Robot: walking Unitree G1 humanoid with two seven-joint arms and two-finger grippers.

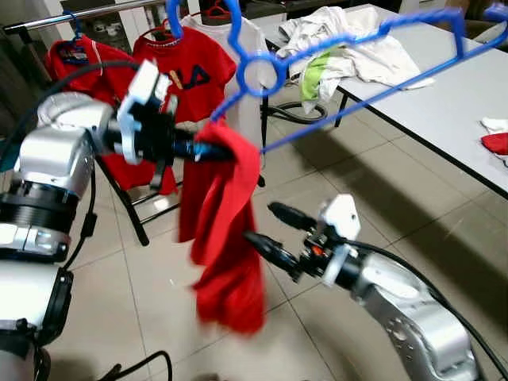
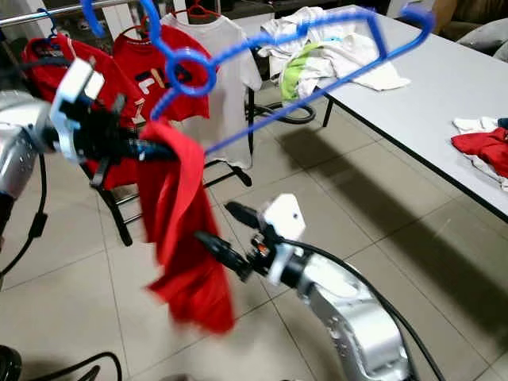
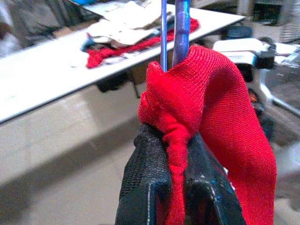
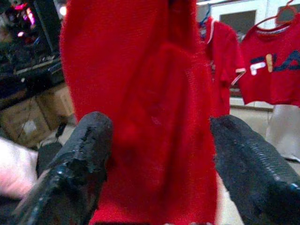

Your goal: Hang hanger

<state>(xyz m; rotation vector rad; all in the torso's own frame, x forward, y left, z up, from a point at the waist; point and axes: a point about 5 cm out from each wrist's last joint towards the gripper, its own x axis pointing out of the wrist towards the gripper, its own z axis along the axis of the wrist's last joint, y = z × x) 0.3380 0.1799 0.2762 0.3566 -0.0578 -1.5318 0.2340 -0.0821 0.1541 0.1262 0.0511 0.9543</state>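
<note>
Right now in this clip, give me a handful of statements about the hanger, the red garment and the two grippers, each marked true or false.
1. The left gripper is shut on the red garment. True.
2. The blue hanger already hangs on the clothes rail. False: it is held up in the air above the garment, in front of the rail.
3. The right gripper has its jaws open beside the hanging garment. True.
4. The grey table is bare. False: a heap of white and green clothes lies on it.
5. A red shirt with a logo hangs on the rail. True.
</note>
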